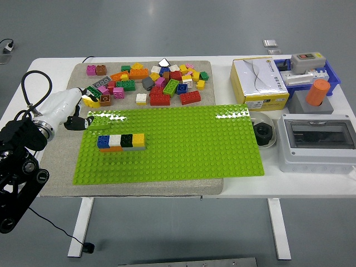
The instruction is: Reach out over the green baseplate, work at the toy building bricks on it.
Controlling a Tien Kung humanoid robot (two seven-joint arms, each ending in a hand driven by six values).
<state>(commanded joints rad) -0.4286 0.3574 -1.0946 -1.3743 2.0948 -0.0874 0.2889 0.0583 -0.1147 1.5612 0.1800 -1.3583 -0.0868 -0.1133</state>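
Observation:
The green baseplate (183,147) lies on a grey mat in the middle of the table. A short row of blue, white, black and yellow bricks (121,141) stands on its left part. A flat light-green plate (100,121) sits at its far left corner. My left hand (74,119), white with dark fingers, hovers just off the baseplate's left edge, beside that flat plate. Its fingers hang relaxed and hold nothing. It is well clear of the brick row. The right arm is out of view.
A pile of loose coloured bricks (146,84) lies on the mat (61,172) behind the baseplate. On the right stand a yellow-white box (258,83), a small bowl with a black part (262,133), a grey electrical enclosure (317,143) and a blue bin (311,75).

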